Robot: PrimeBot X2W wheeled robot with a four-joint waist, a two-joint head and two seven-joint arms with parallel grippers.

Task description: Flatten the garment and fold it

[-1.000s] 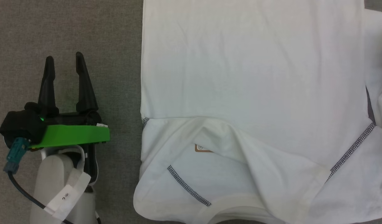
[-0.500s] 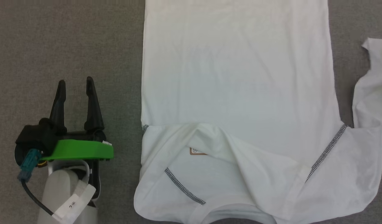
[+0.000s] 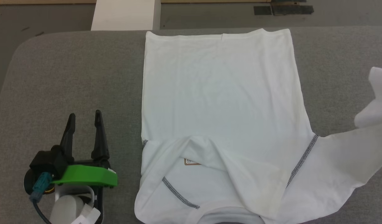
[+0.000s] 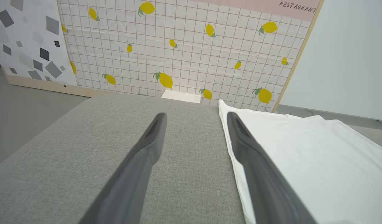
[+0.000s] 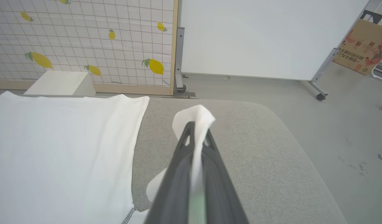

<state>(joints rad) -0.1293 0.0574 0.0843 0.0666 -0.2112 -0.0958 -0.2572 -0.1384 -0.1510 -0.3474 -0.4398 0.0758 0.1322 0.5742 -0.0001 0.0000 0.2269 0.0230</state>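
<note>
The garment (image 3: 222, 102), a white T-shirt with grey speckled seams, lies on the grey table (image 3: 69, 68), neck toward me and hem at the far edge. Its left side is folded inward, with a brown-bordered patch (image 3: 191, 162) peeking from under a fold. The right sleeve (image 3: 349, 155) stretches out to the right and lifts off the surface. My right gripper (image 5: 195, 127) is shut on the sleeve's cloth (image 5: 194, 118), raised over the table. To the left of the garment my left gripper (image 3: 85, 116) hovers open, holding nothing; its fingers (image 4: 153, 137) point at the far edge.
A white box (image 3: 125, 14) stands on the floor beyond the table's far edge. A lemon-patterned panel (image 4: 178, 46) and a white board (image 5: 265, 37) stand behind. The table's corners are rounded; bare grey surface lies left and right of the garment.
The head camera has tilted up, bringing the table's far edge into view. My right gripper has closed on the sleeve and drawn it outward to the right. The left gripper stays open.
</note>
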